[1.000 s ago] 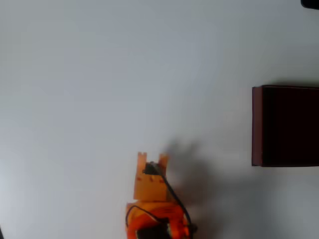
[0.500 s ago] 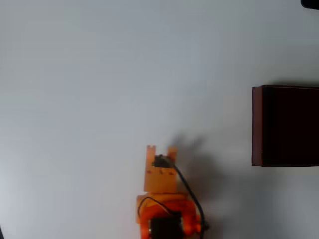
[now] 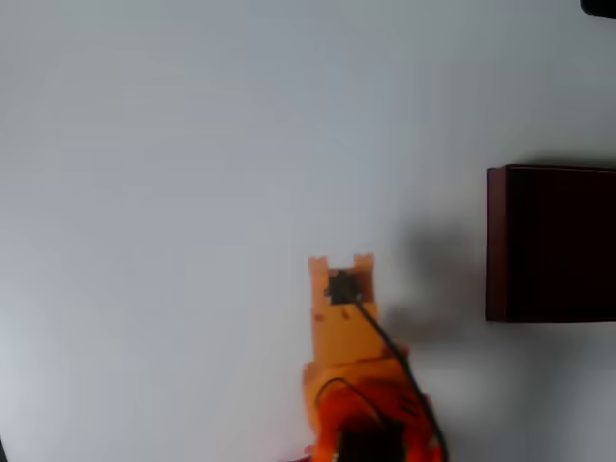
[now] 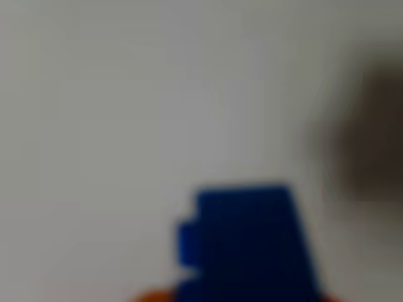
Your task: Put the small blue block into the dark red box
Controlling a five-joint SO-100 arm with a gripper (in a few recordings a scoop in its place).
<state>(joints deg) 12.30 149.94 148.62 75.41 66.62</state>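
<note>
Item: orange two-finger gripper [image 3: 341, 262], moved closer to thin-walled dark red box [image 3: 496, 243] since 1 s ago. My read: pinching small blue studded block [image 4: 249, 242], prob. carry underway.

In the overhead view, the gripper [image 3: 341, 262] sits low on the table [image 3: 192, 144]; the dark red box [image 3: 496, 245] lies to its right, apart.

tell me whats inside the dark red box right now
In the overhead view the dark red box shows only a very dark, nearly black inside, with nothing visible in it. Its right part is cut off by the picture's edge. The small blue block is close before the wrist camera.
</note>
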